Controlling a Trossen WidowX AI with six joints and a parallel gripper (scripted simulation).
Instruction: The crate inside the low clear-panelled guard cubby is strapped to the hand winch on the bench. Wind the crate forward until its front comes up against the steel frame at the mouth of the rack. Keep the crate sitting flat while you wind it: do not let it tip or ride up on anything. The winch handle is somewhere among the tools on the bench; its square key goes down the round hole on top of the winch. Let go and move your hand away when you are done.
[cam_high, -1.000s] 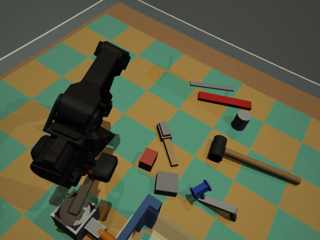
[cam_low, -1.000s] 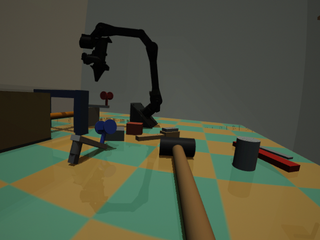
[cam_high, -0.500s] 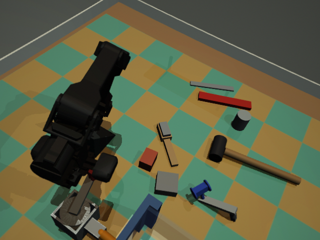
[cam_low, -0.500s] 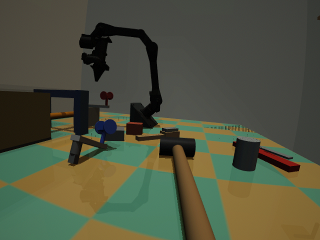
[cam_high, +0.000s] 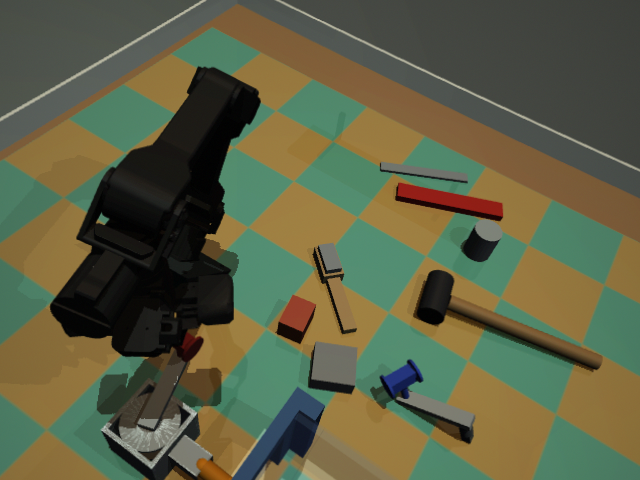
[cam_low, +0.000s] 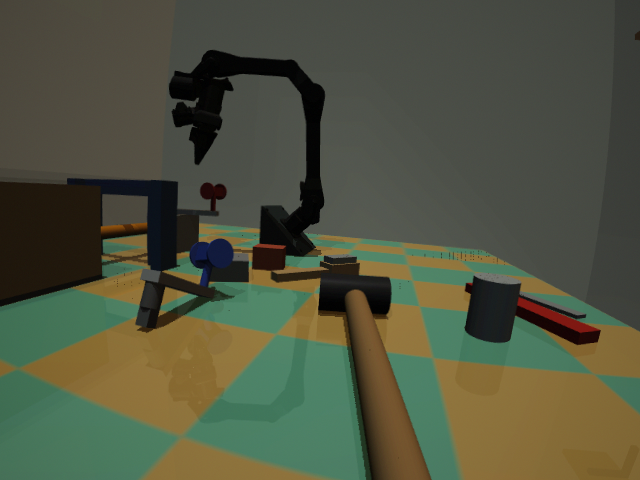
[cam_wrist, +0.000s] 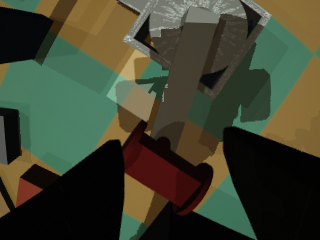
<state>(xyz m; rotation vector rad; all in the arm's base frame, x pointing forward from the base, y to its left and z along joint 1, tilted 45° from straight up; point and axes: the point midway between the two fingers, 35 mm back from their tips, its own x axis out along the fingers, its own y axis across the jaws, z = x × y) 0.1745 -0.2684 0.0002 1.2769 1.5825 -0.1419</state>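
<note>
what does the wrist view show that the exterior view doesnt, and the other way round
Only the wrist view: the winch's round, ridged top.
Only the exterior view: the blue-knobbed crank, the black-headed mallet and the grey cylinder.
Both: the red-knobbed handle and the open fingers, above its knob in the exterior view.

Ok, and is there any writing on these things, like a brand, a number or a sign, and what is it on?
None that I can read, in any view. The mallet, the blue-knobbed crank and the red bar show no lettering. The black arm is too dark to tell whether it carries any small marking.
</note>
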